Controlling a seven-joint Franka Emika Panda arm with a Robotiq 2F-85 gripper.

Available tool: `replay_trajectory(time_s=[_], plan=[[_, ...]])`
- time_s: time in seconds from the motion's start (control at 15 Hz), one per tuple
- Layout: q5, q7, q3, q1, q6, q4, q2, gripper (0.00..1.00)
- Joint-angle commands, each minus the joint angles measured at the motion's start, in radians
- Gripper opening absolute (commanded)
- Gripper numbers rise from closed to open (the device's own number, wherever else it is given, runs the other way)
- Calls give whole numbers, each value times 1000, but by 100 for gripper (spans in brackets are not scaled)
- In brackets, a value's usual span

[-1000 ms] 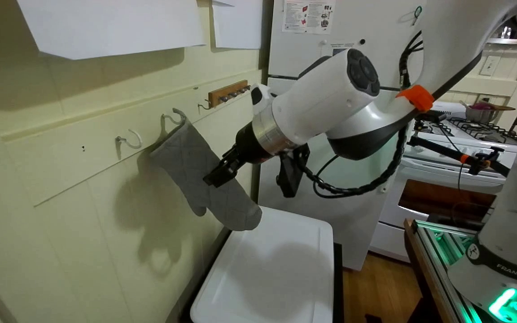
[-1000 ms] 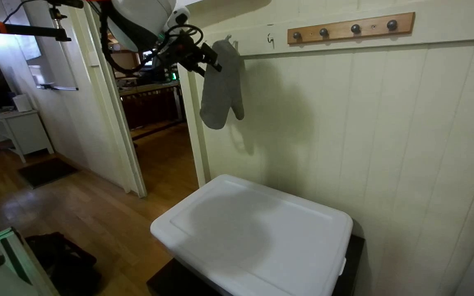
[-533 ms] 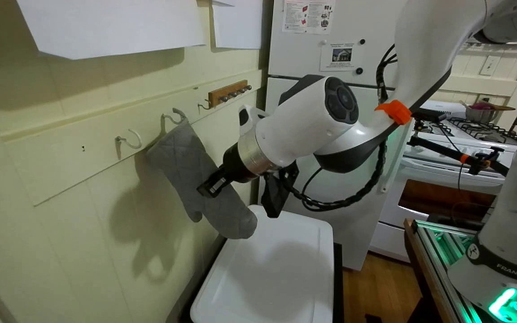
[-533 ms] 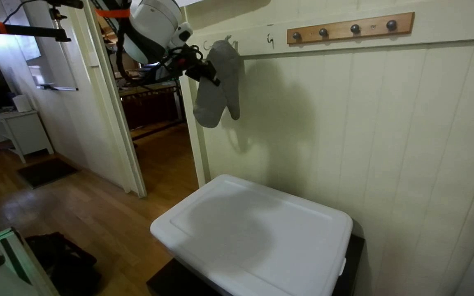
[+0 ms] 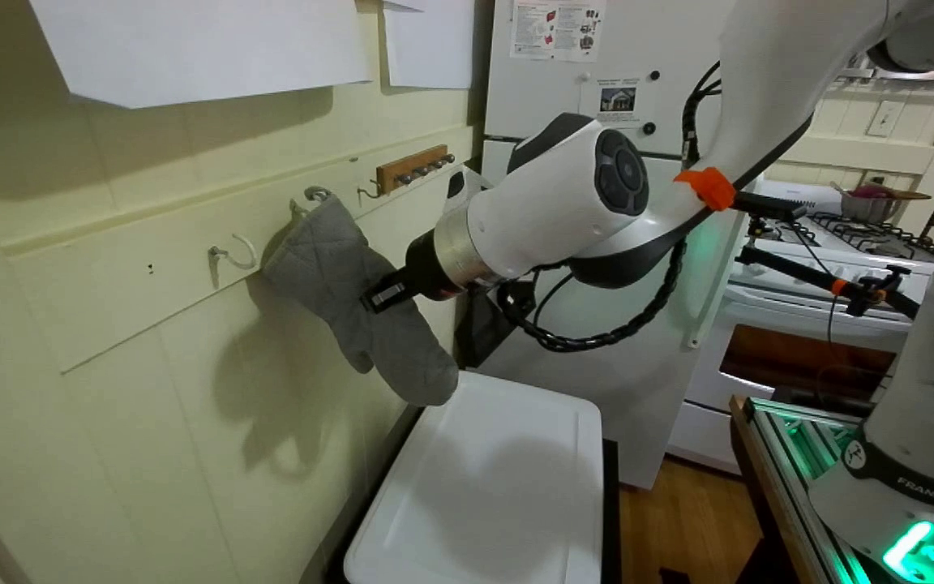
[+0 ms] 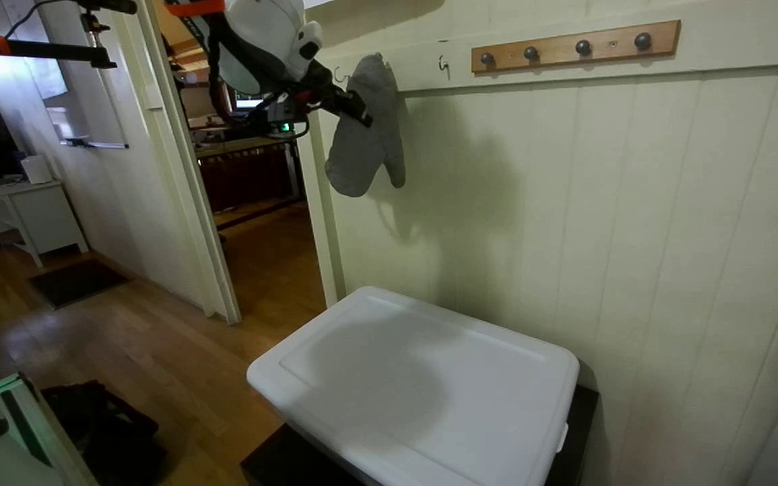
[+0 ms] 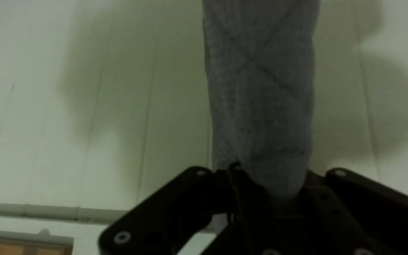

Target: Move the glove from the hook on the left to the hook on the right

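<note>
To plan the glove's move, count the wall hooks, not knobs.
3: end hook, bare, farthest from the knob rack; middle hook, partly covered by the glove; third hook, between glove and rack. The glove might hide others.

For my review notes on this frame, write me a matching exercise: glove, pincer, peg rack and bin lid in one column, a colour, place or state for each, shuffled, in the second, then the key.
Things
1. glove
2. pincer
3. peg rack
4. bin lid

Descriptions
A. brown wood, mounted on the wall
B. grey, quilted, thumb end pointing down
C. white, lying flat, lower than item 1
D. black, closed on item 1

Right pairs: 1-B; 2-D; 3-A; 4-C
</note>
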Motion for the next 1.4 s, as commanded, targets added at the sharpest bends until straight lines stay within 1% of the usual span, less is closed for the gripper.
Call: replay_trajectory(time_s=[0.0,0.27,0.53,0.8,0.87,1.07,1.33], plan=[[-45,147,-12,-9,-17,-13,-54,3],[-40,322,-27,-30,8,-19,-85,3],[-65,438,-36,-40,31,-22,-111,3],[-167,634,-40,-45,51,-18,-138,3],[-185,658,-40,-46,46,-20,-140,3],[-116,625,-49,-58,39,-51,-150,3],[-36,596,-73,-92,85,-110,-180,3]])
